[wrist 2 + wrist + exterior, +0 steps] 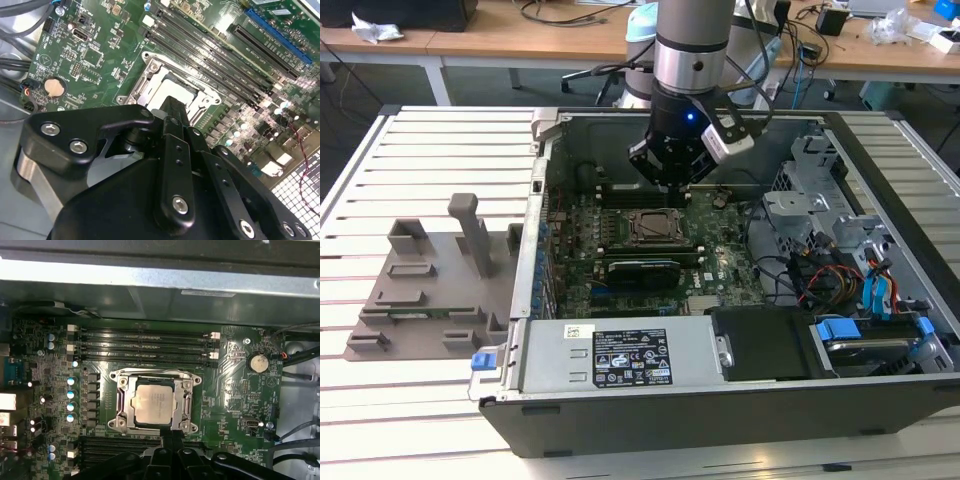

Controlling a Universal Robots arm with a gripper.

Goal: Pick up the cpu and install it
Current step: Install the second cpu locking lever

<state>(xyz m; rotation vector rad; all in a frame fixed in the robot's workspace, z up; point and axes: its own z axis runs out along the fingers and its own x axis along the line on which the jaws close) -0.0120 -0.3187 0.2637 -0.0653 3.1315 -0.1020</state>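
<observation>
While gripper [672, 178] hangs above cpu [154, 402] – seated in socket frame [121, 400] – jaw gap hidden, cpu print illegible.

The arm [692, 40] comes straight down from the top centre of the exterior view, its wrist vertical. The black gripper [672, 180] points downward in the upper middle of the frame. In the second wrist view its fingers [175, 120] sit pressed together, empty.
</observation>
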